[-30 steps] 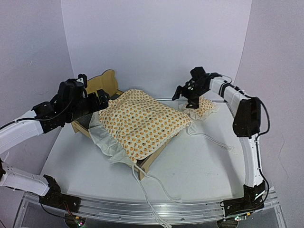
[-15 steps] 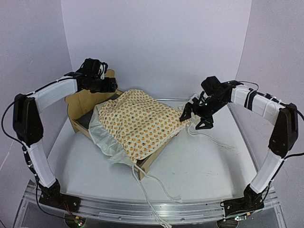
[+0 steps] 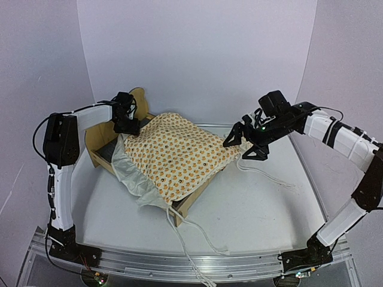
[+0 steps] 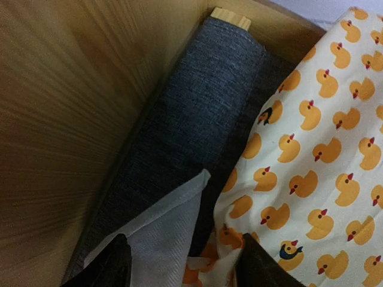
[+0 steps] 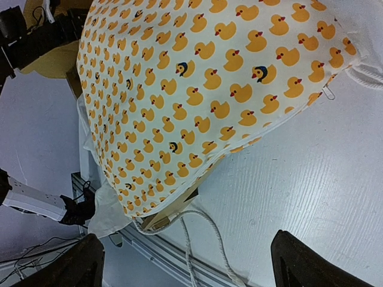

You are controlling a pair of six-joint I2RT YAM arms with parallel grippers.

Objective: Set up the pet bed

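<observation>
Pet bed (image 3: 99,137) stands angled on the white table (image 3: 257,203) with its low foot corner nearest me. A white cord (image 3: 197,233) trails from that corner toward the near edge, and the duck-print bedding (image 3: 179,155) drapes over most of the frame, its white ruffle (image 3: 128,173) spilling over the bed's left side. Further back, at the bed's right edge, my right gripper (image 3: 245,143) hovers with jaws spread wide and nothing between them. Just in front of the headboard (image 4: 60,119), my left gripper (image 4: 182,257) points down beside the grey base panel (image 4: 197,107), its fingers (image 4: 114,269) apart either side of the ruffle and the bedding's edge.
</observation>
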